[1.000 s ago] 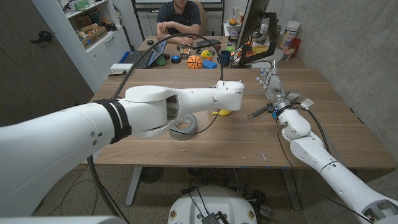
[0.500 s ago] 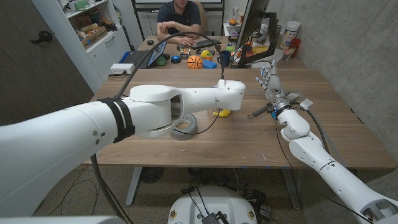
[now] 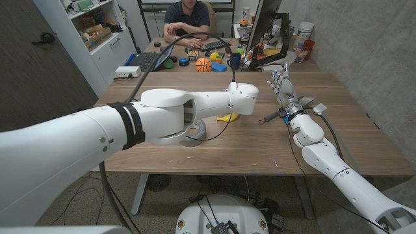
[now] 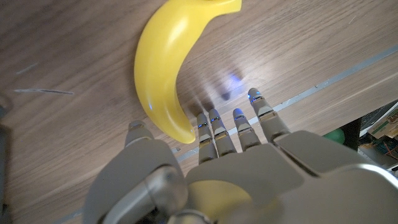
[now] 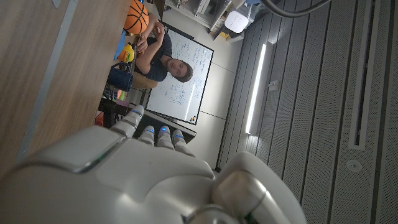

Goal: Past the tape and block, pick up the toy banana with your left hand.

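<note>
The left robot hand [image 4: 217,168] hangs just above the banana [image 4: 165,68] with its fingers [image 4: 239,124] spread and holding nothing. The fingertips point down at the wooden surface [image 4: 74,124] just beside the fruit's near end, and the thumb sits on the other side of that end, which looks like the set-up for closing around it. The banana lies flat on the surface, curved, clear of the fingers as far as the wrist view shows. In the head view the left arm reaches over the roll of tape [image 3: 193,132], so the banana [image 3: 227,117] peeks out beyond the tape, under the wrist; the block cannot be made out there. The reach probably runs high to clear the tape. Well to the right of the banana, the right robot hand [image 3: 281,84] points forward with fingers apart, empty, likely parked out of the way.
</note>
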